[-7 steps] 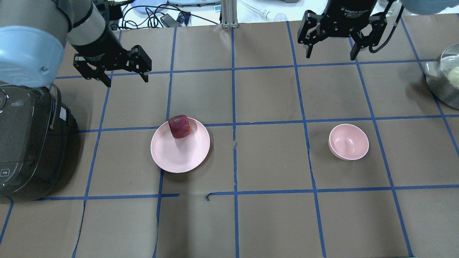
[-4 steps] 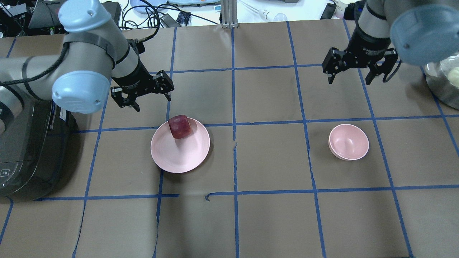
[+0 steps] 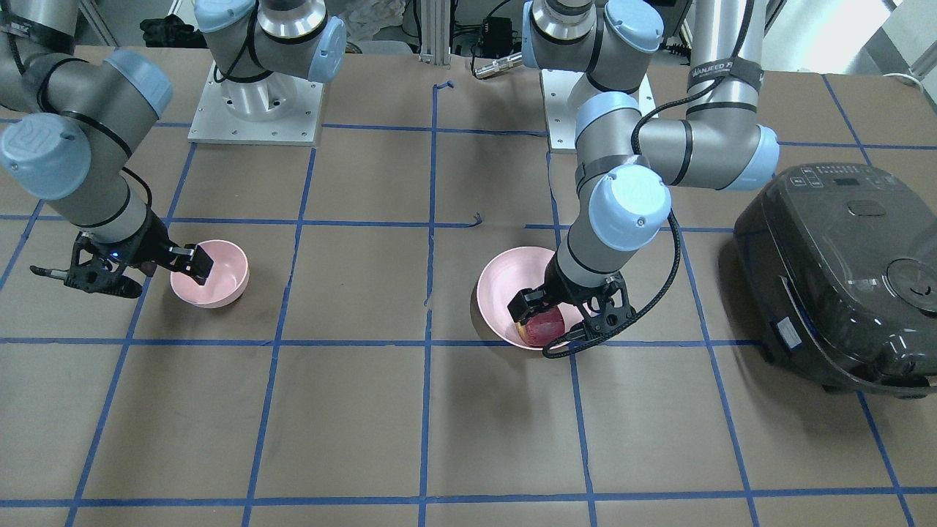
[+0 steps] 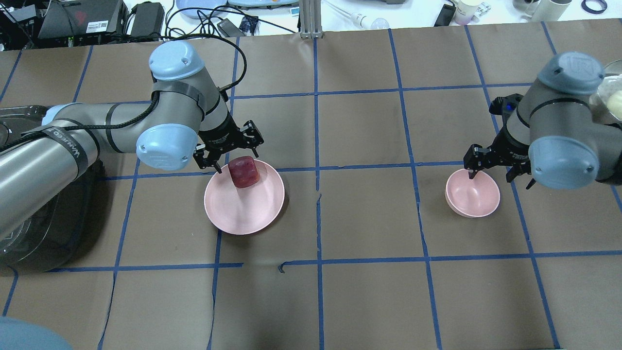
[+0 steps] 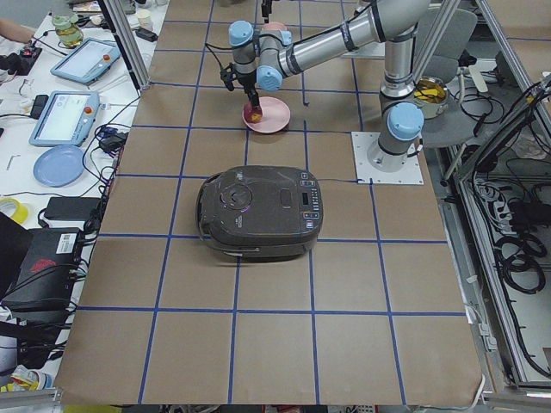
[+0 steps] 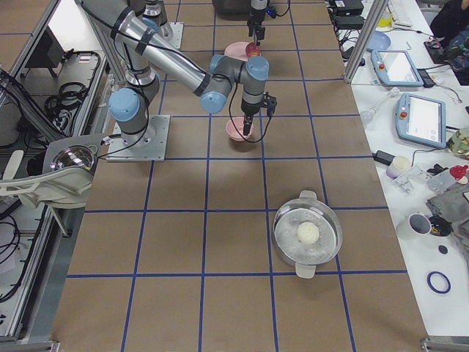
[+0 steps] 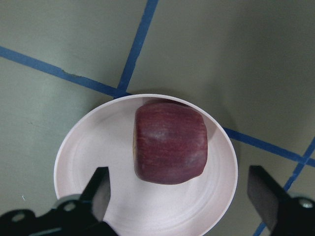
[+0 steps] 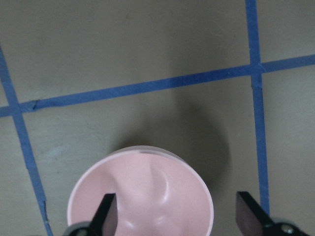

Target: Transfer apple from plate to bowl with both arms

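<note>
Brown paper tabletop (image 4: 359, 301) with a blue tape grid. On the plate (image 4: 243, 214), the apple (image 4: 243, 171) sits at the rim farthest from the robot base. It's blocky with no clear long axis, and I can't see the stem end. Well apart from the plate, robot's right: the bowl (image 4: 474, 194), near edge cut off in the right wrist view. Over the apple, left gripper (image 4: 239, 154) is spread wide, straddling it, no contact visible. Right gripper (image 8: 178, 214) is spread wide and empty, one finger above the bowl.

table (image 4: 369, 301): brown paper, blue tape grid | carries: plate (image 4: 243, 216), bowl (image 4: 474, 200), cooker (image 3: 842, 278), steel pot (image 6: 282, 246)
</note>
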Motion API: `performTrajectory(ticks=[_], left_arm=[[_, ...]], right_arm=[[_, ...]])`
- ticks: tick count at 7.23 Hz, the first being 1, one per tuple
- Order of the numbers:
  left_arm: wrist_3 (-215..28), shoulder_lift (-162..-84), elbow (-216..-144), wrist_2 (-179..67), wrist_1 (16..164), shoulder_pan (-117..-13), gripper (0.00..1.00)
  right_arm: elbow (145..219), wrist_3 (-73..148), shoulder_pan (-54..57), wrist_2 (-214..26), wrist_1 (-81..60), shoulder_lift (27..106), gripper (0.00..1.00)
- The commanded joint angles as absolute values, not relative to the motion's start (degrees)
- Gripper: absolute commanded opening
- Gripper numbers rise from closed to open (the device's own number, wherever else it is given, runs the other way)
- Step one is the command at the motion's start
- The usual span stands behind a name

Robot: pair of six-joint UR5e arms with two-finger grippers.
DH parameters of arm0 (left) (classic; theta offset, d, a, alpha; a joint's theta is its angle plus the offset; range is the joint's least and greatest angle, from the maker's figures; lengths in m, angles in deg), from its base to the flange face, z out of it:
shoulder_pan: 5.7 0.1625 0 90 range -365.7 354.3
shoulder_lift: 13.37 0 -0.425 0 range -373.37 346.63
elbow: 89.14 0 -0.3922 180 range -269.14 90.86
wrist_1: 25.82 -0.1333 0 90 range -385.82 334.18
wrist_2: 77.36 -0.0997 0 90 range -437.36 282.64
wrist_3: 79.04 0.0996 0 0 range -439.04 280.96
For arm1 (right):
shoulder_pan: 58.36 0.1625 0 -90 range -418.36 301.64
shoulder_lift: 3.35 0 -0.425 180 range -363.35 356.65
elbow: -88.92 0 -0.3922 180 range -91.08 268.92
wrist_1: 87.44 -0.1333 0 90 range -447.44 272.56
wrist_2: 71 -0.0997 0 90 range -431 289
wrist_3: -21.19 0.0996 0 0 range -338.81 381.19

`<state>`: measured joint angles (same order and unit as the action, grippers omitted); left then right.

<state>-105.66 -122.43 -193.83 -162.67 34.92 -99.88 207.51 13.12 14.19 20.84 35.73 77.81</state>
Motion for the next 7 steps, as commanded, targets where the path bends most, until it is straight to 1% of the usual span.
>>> performTrajectory(ticks=[1,2,3,4,5,6,7], left_arm=[[-105.8,-125.3,-194.4,-162.8,33.5,-100.2,1.0],[-105.8,-126.0,-194.4,-162.8,31.8,-100.3,1.0],[-105.2,-126.6,-194.7,-164.3,31.7,-100.4,0.94],[-105.0,-126.6,-194.7,-167.2,31.7,-100.9,0.51],[-105.1,-126.7,-194.7,-167.1,31.7,-100.9,0.23],[-104.8,-126.0,-194.6,-167.1,31.6,-101.0,0.11],[-103.1,-124.4,-194.1,-167.0,31.3,-101.1,0.01]], right_arm=[[209.7,11.7,13.8,21.2,37.1,76.3,0.63],[210.0,10.3,13.3,21.3,37.5,76.3,0.6],[210.3,9.9,12.9,21.4,37.5,76.3,0.55],[210.3,9.9,12.9,21.4,37.5,76.3,0.41],[210.3,9.9,12.9,21.3,37.5,76.3,0.24],[210.1,9.9,12.9,21.3,37.5,76.3,0.02],[210.0,9.8,12.9,21.3,37.6,76.3,0.0]])
